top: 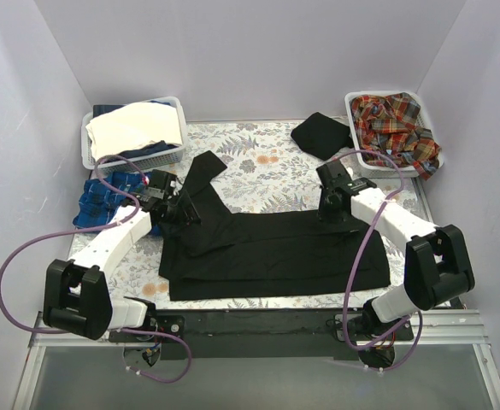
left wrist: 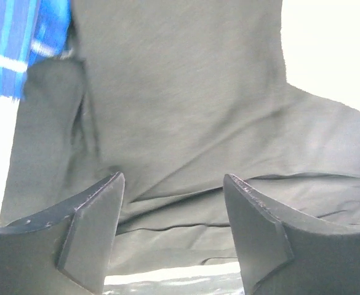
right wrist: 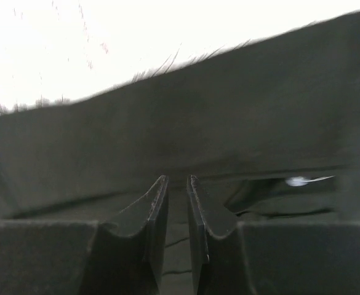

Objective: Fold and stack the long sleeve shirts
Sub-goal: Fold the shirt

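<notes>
A black long sleeve shirt (top: 275, 252) lies spread flat across the near half of the table, one sleeve (top: 202, 171) trailing toward the back left. My left gripper (top: 174, 209) hovers open over the shirt's left end. In the left wrist view black cloth (left wrist: 180, 92) fills the frame beyond the gripper (left wrist: 173, 178), with nothing between the fingers. My right gripper (top: 331, 209) sits at the shirt's far edge, right of centre. In the right wrist view its jaws (right wrist: 176, 178) stand nearly together, pinching a fold of the black cloth (right wrist: 229, 123).
A blue-and-white checked shirt (top: 104, 198) lies crumpled at the left table edge. Red-orange plaid shirts (top: 395, 128) fill a white basket (top: 382, 92) at the back right. A folded black cloth (top: 320, 135) rests beside it. Another white basket (top: 138, 158) at the back left holds cream cloth.
</notes>
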